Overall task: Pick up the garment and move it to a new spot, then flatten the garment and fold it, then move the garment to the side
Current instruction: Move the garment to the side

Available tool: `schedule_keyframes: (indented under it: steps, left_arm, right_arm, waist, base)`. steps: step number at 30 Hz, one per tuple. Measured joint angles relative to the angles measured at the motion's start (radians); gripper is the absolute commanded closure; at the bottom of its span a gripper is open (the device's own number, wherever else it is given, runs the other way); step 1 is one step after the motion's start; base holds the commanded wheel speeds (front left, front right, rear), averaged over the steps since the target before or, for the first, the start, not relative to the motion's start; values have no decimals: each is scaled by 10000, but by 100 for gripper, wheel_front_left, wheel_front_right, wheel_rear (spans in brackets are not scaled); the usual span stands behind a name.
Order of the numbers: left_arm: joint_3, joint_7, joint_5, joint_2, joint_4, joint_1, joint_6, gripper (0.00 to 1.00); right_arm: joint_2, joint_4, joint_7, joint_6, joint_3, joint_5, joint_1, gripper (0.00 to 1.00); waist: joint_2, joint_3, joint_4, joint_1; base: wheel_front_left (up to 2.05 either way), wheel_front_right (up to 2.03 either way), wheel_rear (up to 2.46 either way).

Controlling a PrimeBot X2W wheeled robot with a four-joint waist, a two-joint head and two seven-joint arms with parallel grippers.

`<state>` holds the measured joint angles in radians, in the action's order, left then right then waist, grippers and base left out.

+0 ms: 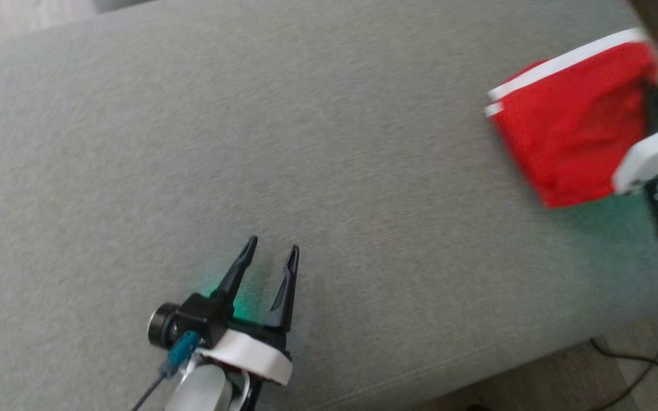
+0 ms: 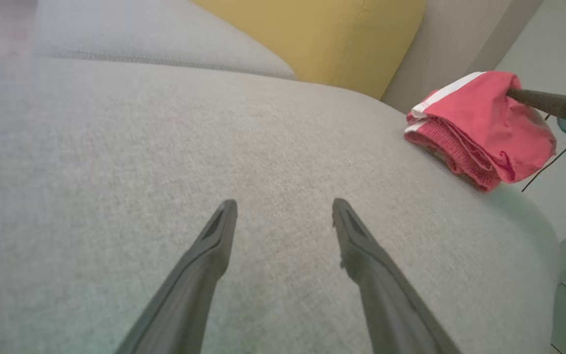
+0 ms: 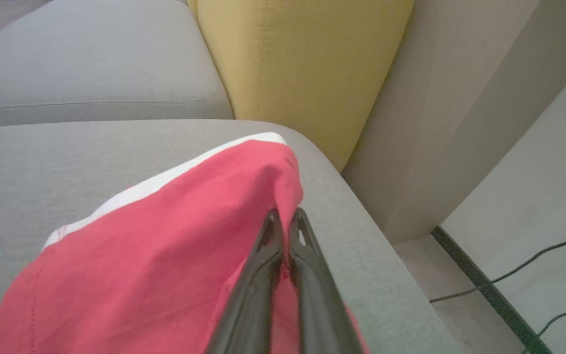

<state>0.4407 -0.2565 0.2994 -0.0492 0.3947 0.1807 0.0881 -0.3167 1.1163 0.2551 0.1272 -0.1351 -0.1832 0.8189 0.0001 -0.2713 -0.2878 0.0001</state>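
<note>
The garment (image 1: 569, 128) is red with a white band along one edge, folded into a compact stack near the right end of the grey sofa seat (image 1: 306, 142). My right gripper (image 3: 285, 216) is shut on a fold of the garment (image 3: 165, 246), lifting that edge slightly. In the left wrist view the garment (image 2: 479, 132) lies at the far right with a dark finger of the right gripper (image 2: 533, 98) reaching into it. My left gripper (image 1: 275, 251) hovers open over bare cushion at the lower middle, well left of the garment, fingers (image 2: 214, 246) spread with nothing between them.
A yellow cushion (image 3: 302, 64) stands at the back of the seat. The seat's right edge drops to a pale floor (image 3: 460, 285) with black cables (image 3: 533, 260). A second grey seat cushion (image 3: 91, 59) lies beyond a seam.
</note>
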Motion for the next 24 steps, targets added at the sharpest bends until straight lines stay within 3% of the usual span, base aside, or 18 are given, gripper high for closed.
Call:
schedule_keyframes:
  steps: [10, 11, 12, 16, 19, 24]
  left_arm:
    - [-65, 0, -190, 6, -169, 426, 0, 0]
    - [-79, -2, -190, 6, -190, 457, 0, 0]
    - [-102, 0, -190, 8, -207, 473, 0, 0]
    - [-163, -2, -190, 8, -217, 479, -2, 0]
    - [-257, 0, -190, 6, -213, 477, -157, 0]
    - [-589, 0, -297, 8, -196, 430, -470, 0]
  right_arm:
    - [-1304, 1189, 0, 0, 1778, 1118, 914, 100]
    - [-1394, 1187, 0, 0, 2027, 1275, 930, 13]
    - [-1453, 1183, 0, 0, 2286, 1455, 938, 0]
    - [-1528, 757, 0, 0, 3428, 2242, 925, 0]
    - [-1241, -128, 0, 0, 4167, 2713, 880, 0]
    - [949, -2527, 2, 0, 4036, 2640, -14, 0]
  waist:
    - [0, -649, 912, 1]
    - [0, -688, 959, 1]
    - [0, -717, 999, 1]
    - [0, -725, 1063, 1]
    - [0, -625, 1053, -1]
    - [0, -222, 1076, -1]
  base:
    - [0, 0, 0]
    - [0, 0, 0]
    - [0, 0, 0]
    - [0, 0, 0]
    - [0, 0, 0]
    - [0, 0, 0]
